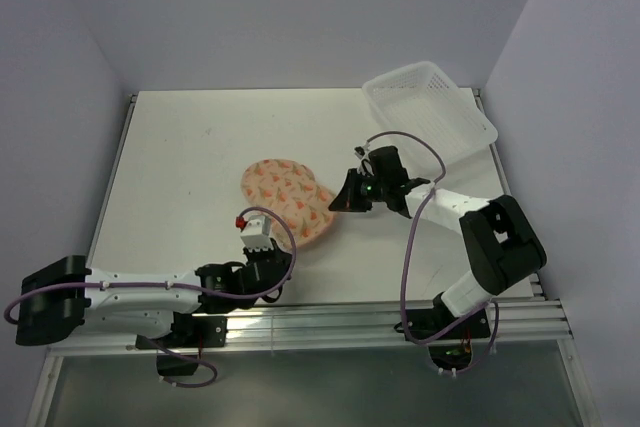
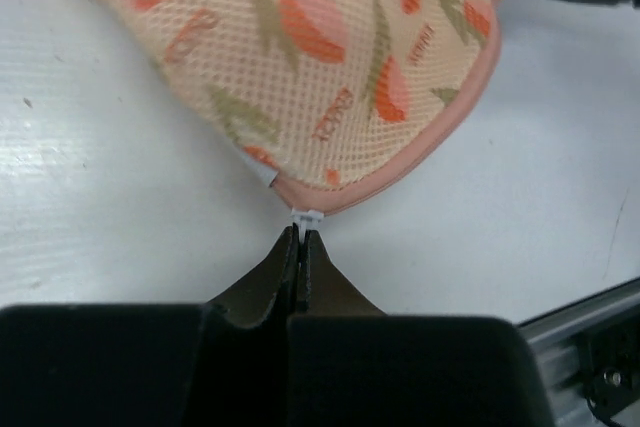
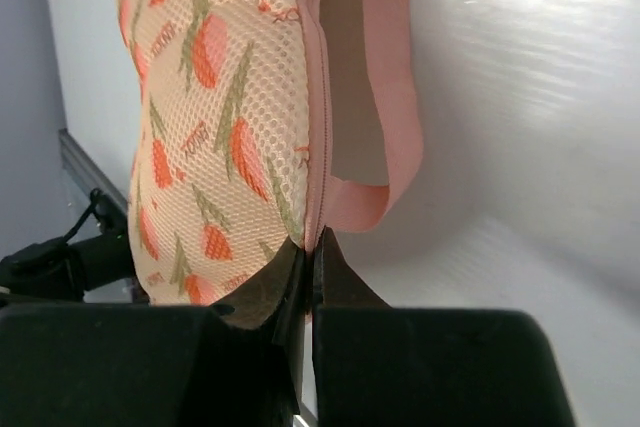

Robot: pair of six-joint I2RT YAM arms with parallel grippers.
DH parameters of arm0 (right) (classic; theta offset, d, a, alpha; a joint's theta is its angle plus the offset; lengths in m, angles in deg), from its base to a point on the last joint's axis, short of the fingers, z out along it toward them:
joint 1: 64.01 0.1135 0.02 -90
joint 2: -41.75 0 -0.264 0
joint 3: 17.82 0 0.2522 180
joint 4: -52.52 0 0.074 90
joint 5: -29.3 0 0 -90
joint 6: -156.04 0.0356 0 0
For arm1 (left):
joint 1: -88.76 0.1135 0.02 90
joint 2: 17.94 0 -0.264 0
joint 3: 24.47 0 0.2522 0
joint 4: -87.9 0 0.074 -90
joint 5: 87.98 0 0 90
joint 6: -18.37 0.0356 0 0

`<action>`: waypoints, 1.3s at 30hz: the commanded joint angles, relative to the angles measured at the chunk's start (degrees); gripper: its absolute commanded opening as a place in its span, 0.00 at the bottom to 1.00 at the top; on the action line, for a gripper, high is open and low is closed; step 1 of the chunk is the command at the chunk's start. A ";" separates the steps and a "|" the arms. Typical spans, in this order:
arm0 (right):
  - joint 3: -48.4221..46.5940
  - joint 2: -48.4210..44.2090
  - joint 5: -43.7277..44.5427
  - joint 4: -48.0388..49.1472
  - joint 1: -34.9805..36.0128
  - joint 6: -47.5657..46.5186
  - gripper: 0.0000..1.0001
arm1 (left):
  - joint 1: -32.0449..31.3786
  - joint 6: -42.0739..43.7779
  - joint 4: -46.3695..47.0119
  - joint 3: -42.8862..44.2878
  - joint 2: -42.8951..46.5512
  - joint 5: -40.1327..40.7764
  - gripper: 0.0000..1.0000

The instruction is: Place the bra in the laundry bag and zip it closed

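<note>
**Bag mid-table, basket in the far right corner**

A cream, peanut-shaped mesh laundry bag (image 1: 288,197) lies on the white flat table (image 1: 180,147), near its middle. The white plastic lattice basket (image 1: 400,82) sits behind and to the right of it, well apart. The left gripper (image 2: 300,237) touches the bag's near edge; the right gripper (image 3: 310,247) touches its right edge.

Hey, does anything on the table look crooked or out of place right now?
The white plastic lattice basket at the far right corner sits skewed to the edges of the table and seems to overhang them. The cream orange-print laundry bag looks fine.
</note>
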 commanded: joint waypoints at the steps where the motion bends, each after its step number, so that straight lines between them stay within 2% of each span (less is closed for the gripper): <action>1: -3.87 -0.90 12.28 0.47 -6.20 -7.12 0.00 | 5.05 8.56 -0.97 -4.02 2.05 -6.43 0.00; 2: -4.22 -0.73 11.23 0.12 -5.85 -6.60 0.21 | 7.24 9.01 4.98 -6.39 3.45 -8.54 0.00; 4: -1.78 -1.87 11.65 1.34 -3.48 -5.46 0.47 | 7.61 9.98 10.03 -6.77 3.81 -11.38 0.00; 5: -0.46 -3.79 11.75 2.13 -2.69 -3.36 0.71 | 7.53 9.20 10.57 -5.11 2.68 -11.12 0.00; 7: 5.40 -6.69 11.83 5.90 -0.24 1.37 0.89 | 7.18 8.31 10.84 -3.26 1.10 -10.50 0.00; 9: 10.69 -12.84 13.76 11.59 1.61 5.08 0.95 | 6.47 7.87 13.82 -1.85 -1.19 -10.32 0.00; 10: 15.85 -14.77 15.60 13.80 3.62 9.27 0.96 | 6.39 7.35 14.53 -1.58 -1.89 -10.32 0.00; 13: 22.82 -20.23 18.33 19.26 9.85 16.49 0.96 | 6.12 5.76 17.51 -0.79 -4.62 -10.85 0.00; 18: 27.42 -18.93 19.22 29.71 16.03 24.60 0.96 | 4.98 4.79 21.47 -0.87 -7.08 -11.90 0.00; 20: 27.07 -16.29 18.52 32.53 16.21 25.75 0.83 | 4.54 4.71 21.39 -0.79 -7.78 -12.26 0.00; 21: 26.46 -15.50 18.60 33.15 16.21 25.75 0.76 | 4.54 4.71 21.13 -0.70 -7.96 -12.34 0.00; 22: 24.97 -14.71 19.21 32.55 16.21 25.05 0.53 | 4.45 4.79 20.34 -0.79 -7.88 -12.34 0.00; 23: 24.43 -13.31 19.48 31.94 15.95 24.78 0.36 | 4.45 4.71 19.72 -0.87 -7.70 -12.00 0.00; 25: 24.08 -12.86 20.53 31.76 15.42 23.82 0.07 | 4.45 4.71 17.01 -1.40 -6.48 -11.21 0.00; 26: 23.99 -12.86 21.75 30.54 15.25 23.21 0.02 | 4.45 4.53 15.69 -1.49 -6.03 -9.90 0.00; 32: 21.62 -10.14 18.26 25.61 8.75 16.79 0.00 | 4.63 3.13 6.90 -3.33 -1.03 -6.72 0.00; 36: 19.61 -10.31 19.75 23.06 7.86 13.98 0.00 | 4.98 2.95 5.39 -3.86 1.26 -5.67 0.00; 37: 18.55 -9.44 19.31 22.27 7.78 13.19 0.00 | 5.06 4.08 5.65 -3.51 1.70 -5.66 0.04; 38: 17.41 -8.82 18.70 20.00 7.78 12.48 0.00 | 5.07 4.79 5.74 -2.99 1.88 -5.66 0.19; 39: 16.27 -8.38 18.52 19.63 7.78 11.78 0.03 | 5.07 5.66 5.40 -2.37 2.06 -5.66 0.26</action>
